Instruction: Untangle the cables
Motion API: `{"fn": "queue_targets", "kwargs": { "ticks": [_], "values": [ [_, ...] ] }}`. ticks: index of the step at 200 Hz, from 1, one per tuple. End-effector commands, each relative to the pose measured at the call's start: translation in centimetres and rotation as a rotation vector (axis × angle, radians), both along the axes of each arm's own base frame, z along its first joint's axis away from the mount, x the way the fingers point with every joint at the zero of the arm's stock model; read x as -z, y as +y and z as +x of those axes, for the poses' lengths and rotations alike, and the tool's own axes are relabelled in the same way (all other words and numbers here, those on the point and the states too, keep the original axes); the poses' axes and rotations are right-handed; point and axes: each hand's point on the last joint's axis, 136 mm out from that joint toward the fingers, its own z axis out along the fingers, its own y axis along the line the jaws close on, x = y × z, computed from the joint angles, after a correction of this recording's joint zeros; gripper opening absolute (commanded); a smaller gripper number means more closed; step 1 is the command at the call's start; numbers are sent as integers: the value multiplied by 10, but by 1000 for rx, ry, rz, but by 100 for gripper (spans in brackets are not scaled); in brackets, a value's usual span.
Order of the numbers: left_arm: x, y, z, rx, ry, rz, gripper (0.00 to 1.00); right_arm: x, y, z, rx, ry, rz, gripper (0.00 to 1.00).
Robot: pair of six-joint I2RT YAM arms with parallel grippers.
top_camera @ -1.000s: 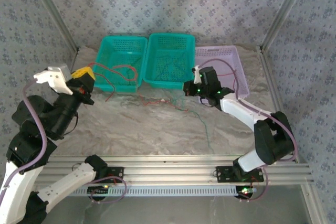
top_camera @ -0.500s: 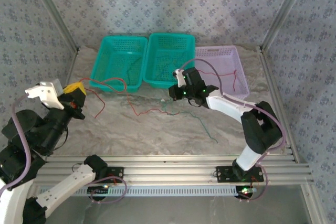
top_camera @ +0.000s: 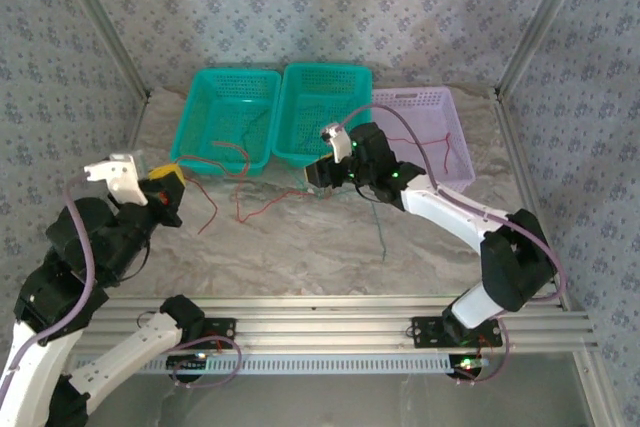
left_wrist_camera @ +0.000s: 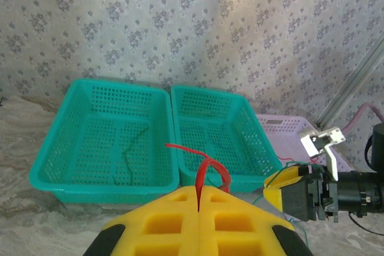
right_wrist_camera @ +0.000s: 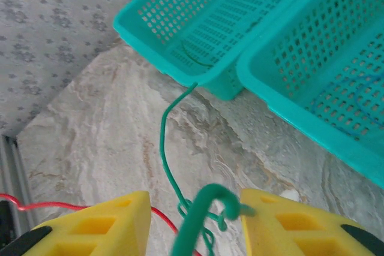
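A red cable (top_camera: 238,209) runs from my left gripper (top_camera: 166,190) over the marble in loops toward the middle. In the left wrist view the yellow fingers (left_wrist_camera: 240,220) are pressed together on the red cable (left_wrist_camera: 207,171). My right gripper (top_camera: 314,175) hovers just in front of the teal baskets. Its fingers (right_wrist_camera: 96,226) stand apart, and a green cable (right_wrist_camera: 163,142) loops between them, touching the right finger. That green cable (top_camera: 379,232) hangs down toward the table's near side. The red cable (right_wrist_camera: 161,215) passes below my right gripper (right_wrist_camera: 195,217).
Two teal baskets (top_camera: 190,127) (top_camera: 325,69) and a lilac basket (top_camera: 410,94) line the back of the table. A thin green cable (left_wrist_camera: 128,155) lies in the left teal basket, and a red one (top_camera: 441,150) in the lilac basket. Frame posts rise at both back corners.
My right gripper has moved left along the baskets' front and opened its fingers; the green cable now hangs loose. My left gripper, still holding the red cable, has come down a little.
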Motion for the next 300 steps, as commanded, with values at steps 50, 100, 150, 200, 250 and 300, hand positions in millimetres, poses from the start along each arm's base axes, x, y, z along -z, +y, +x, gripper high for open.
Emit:
{"fn": "queue_targets", "kwargs": {
  "ticks": [50, 100, 150, 200, 250, 300],
  "values": [
    [-1, -16, 14, 22, 12, -53, 0, -40, 20, -21, -163, -30, 150, 52],
    [5, -24, 22, 23, 18, -79, 0, -55, 39, -40, -292, 19, 259, 54],
    [7, -33, 31, 34, 22, -82, 0, -45, 86, -79, -448, 77, 260, 55],
    [15, -41, 35, 55, 45, -104, 0, -47, 112, -84, -441, 71, 274, 56],
    [16, -47, 34, 80, 52, -133, 0, -38, 127, -69, -376, 80, 283, 56],
    [15, -52, 32, 109, 54, -158, 0, -34, 143, -59, -350, 115, 313, 56]
  ]
}}
